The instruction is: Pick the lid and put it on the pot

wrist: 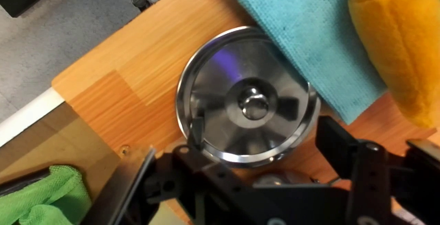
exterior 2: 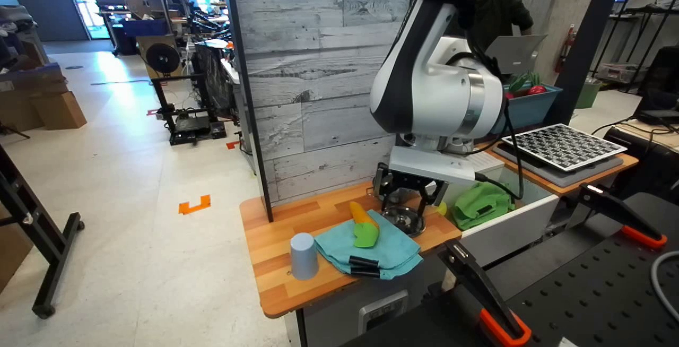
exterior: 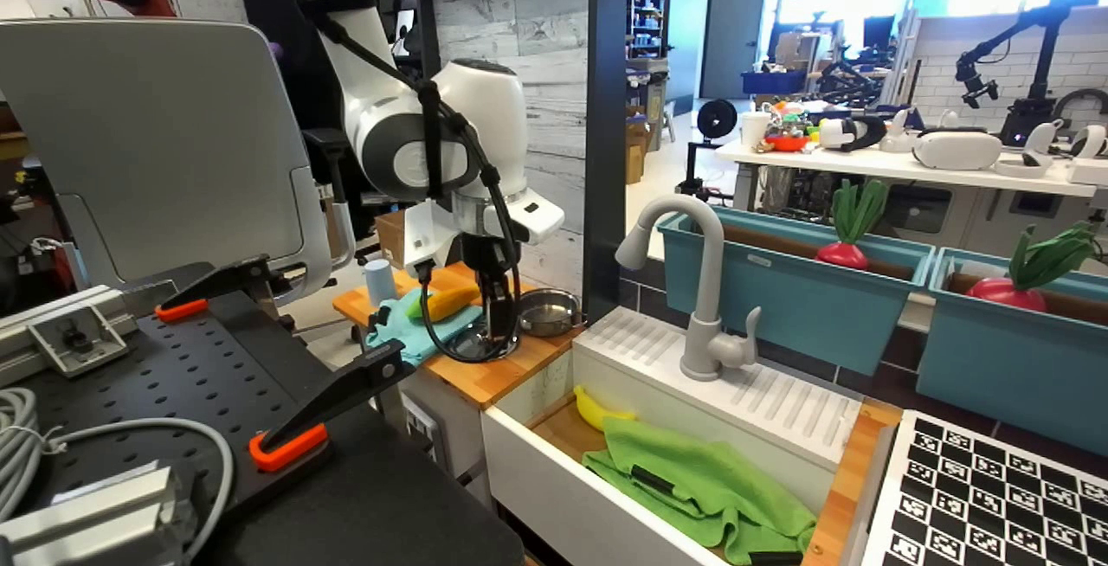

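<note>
A pale blue cup is standing toward the left end of the light-brown wooden counter, and just beside it a folded teal cloth is lying beneath an orange-and-green plush vegetable. Next along, the black two-fingered gripper is pointing down at the small, round, shiny silver metal lid — its fingers are standing wide apart, and they are gripping nothing. The lid is lying flat on the wood right below them, and the teal cloth is covering a bit of its rim. Just beside the lid, to its right in an exterior view, the small, low, round metal pot is sitting on the same counter, its dark inside showing. Farther right, a curved yellow, banana-like object and a rumpled green cloth are lying in the white rectangular sink, a pale grey faucet is rising behind them — and beyond the sink a flat black-and-white checkered board is lying.
</note>
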Tool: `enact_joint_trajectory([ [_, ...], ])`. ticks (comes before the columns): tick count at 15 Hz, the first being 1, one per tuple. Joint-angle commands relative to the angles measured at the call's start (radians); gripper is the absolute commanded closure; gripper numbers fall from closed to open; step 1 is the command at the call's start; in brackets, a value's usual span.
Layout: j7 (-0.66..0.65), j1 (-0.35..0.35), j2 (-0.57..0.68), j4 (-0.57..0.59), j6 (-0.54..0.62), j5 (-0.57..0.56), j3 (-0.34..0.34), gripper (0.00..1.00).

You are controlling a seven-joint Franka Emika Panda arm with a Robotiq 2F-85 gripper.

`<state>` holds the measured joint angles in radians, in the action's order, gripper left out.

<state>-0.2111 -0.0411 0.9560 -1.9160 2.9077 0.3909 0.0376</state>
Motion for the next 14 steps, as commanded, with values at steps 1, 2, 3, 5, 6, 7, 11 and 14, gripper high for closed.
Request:
enact_joint_trajectory([
  [1,-0.022,-0.009,-0.001,-0.005,0.016,-0.041,0.0,0.0],
  [2,-0.022,-0.01,-0.002,-0.006,0.017,-0.045,0.0,0.0],
  [3,-0.019,-0.011,-0.005,-0.01,0.016,-0.048,0.002,0.0],
  [5,-0.018,-0.017,-0.005,-0.013,0.014,-0.053,0.001,0.0],
  [6,-0.02,-0.023,-0.004,-0.013,0.013,-0.055,-0.002,0.0],
  [7,-0.022,-0.028,-0.001,-0.012,0.011,-0.058,-0.005,0.0],
  [11,-0.027,-0.037,0.006,-0.005,0.005,-0.064,-0.015,0.28],
  [14,-0.026,-0.032,0.006,-0.003,0.005,-0.068,-0.014,0.51],
])
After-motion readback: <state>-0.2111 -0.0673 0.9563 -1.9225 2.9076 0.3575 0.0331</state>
